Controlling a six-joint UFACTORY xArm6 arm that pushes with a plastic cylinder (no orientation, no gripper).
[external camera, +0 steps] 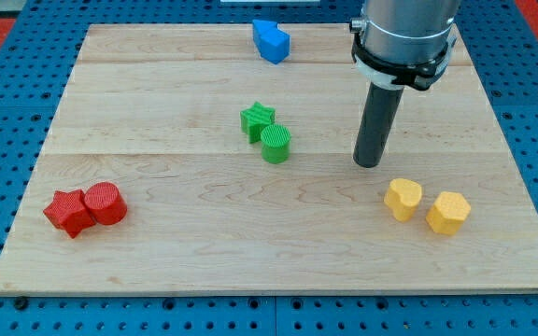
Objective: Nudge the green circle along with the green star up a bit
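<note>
The green circle [276, 145] sits near the middle of the wooden board [204, 233]. The green star [258, 120] touches it on its upper left. My tip [369, 163] rests on the board to the right of the green circle, about a hundred pixels away and slightly lower. It touches no block. The rod rises from the tip to the arm's grey body at the view's top right.
A blue block [271, 41] lies near the top edge. A red star [68, 212] and a red circle [106, 203] touch at the lower left. Two yellow blocks [403, 198] [448, 212] lie at the lower right, below my tip.
</note>
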